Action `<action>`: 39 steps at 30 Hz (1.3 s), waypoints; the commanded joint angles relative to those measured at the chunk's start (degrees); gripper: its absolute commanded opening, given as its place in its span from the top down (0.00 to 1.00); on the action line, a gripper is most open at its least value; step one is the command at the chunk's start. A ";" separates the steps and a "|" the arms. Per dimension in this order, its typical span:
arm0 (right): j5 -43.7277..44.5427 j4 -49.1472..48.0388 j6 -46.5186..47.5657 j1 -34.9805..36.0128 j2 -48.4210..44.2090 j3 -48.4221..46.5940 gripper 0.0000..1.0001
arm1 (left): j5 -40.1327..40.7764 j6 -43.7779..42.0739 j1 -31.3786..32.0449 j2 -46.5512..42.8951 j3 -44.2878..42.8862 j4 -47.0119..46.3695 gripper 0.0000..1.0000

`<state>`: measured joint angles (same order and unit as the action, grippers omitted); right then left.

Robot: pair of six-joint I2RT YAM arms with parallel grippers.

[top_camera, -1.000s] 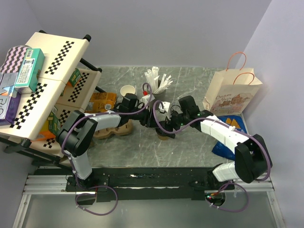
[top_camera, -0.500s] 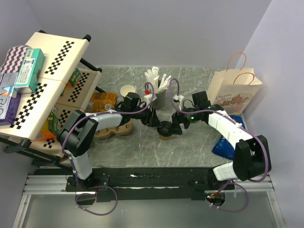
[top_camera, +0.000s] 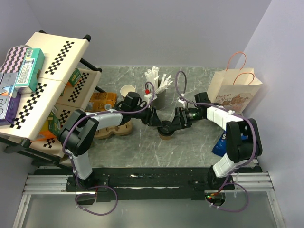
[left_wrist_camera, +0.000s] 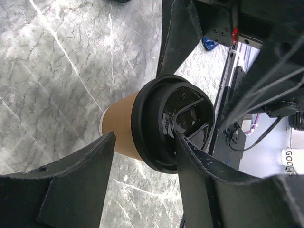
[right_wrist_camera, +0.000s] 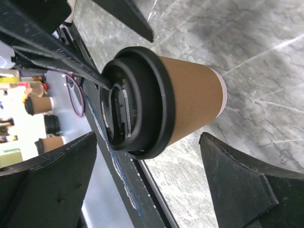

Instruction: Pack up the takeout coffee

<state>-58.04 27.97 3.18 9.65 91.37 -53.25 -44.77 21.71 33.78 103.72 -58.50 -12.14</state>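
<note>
Lidded cup (right_wrist_camera: 190, 95) stands mid-surface (top_camera: 137, 152), between both arms. Right pincer (right_wrist_camera: 148, 140) wide, clear of it; left pincer (left_wrist_camera: 145, 137) half-open at the lid (left_wrist_camera: 156, 109) — can't tell if it grips. Risk: a finger clips that lid on retreat — cup tips.

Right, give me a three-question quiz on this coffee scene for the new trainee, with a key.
1. True or false: the cup between the two arms has its lid on.
2. Pick one. The paper bag at the right side of the table: A lies flat; B stands upright; C is torn in half.
3. Fill the gap: the right gripper has its jaws ____, one on each side of the cup, with clear gaps.

Key: 1 true; 2 B; 3 open.
</note>
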 commanded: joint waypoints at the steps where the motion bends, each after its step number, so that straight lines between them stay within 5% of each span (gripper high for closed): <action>1: -3.13 -1.51 -2.48 -1.21 1.52 -0.63 0.10 | 9.88 -4.84 -0.03 4.12 1.72 7.66 0.42; 18: 1.87 2.53 -0.54 -3.94 11.37 1.40 0.29 | 11.37 -4.66 -0.21 5.44 1.55 8.63 0.41; 27: 13.64 4.81 -2.38 -3.85 14.36 0.35 0.36 | 12.61 -5.10 -0.99 6.05 1.28 9.68 0.41; 39: 21.30 6.75 -5.37 0.37 13.65 -0.54 0.37 | 13.13 -5.37 -1.35 6.49 0.14 10.21 0.41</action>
<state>-62.15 37.01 -5.76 8.12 102.13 -57.12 -44.88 21.93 33.43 105.38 -60.51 -10.70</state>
